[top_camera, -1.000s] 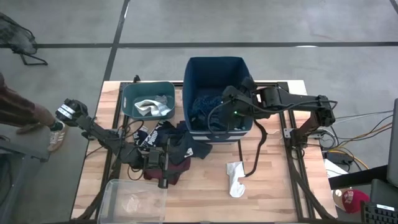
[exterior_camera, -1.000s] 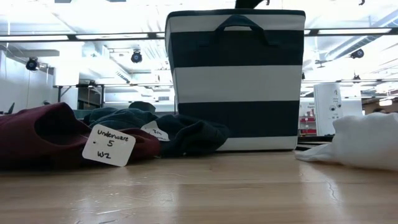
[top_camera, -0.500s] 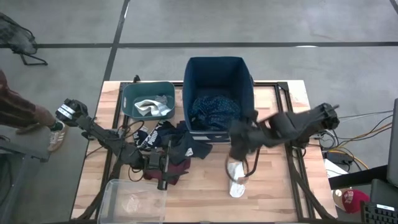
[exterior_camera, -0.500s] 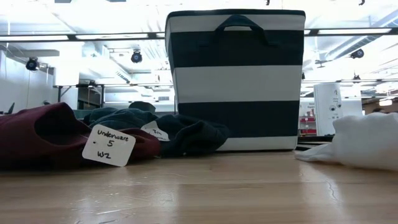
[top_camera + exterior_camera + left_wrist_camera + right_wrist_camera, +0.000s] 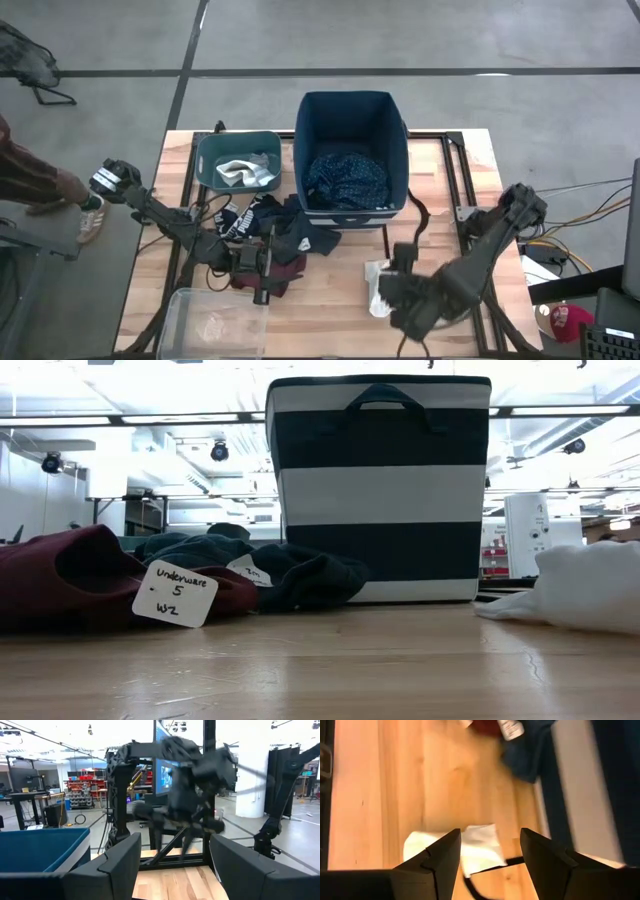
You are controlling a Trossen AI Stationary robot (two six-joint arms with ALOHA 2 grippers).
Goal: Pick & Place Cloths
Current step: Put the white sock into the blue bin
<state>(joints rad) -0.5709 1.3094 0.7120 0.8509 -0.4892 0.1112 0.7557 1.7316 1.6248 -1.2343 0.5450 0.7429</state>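
Note:
A white cloth point(image 5: 377, 287) lies flat on the wood near the table's near edge, also at the right of the low view point(image 5: 590, 588). My right gripper point(image 5: 397, 293) hangs open above it; the right wrist view shows the cloth point(image 5: 470, 847) between the fingers point(image 5: 490, 832), untouched. A navy patterned cloth point(image 5: 345, 177) lies in the navy bin point(image 5: 352, 105). Pale cloths point(image 5: 247, 172) lie in the teal bin point(image 5: 205, 150). Black, navy and maroon cloths point(image 5: 268, 240) are heaped left of centre. My left gripper point(image 5: 262, 285) rests open by that heap.
A clear plastic bin point(image 5: 185, 305) stands at the near left corner. In the low view the striped bin point(image 5: 380, 490) rises behind a maroon cloth bearing a paper tag point(image 5: 175, 593). Bare wood lies between the heap and the white cloth. A person's leg point(image 5: 30, 180) shows off the table's left.
My right gripper has swung from above the navy bin toward the table's near edge and now hangs over the white cloth, its arm blurred with motion. The cloths and my left arm have stayed where they were.

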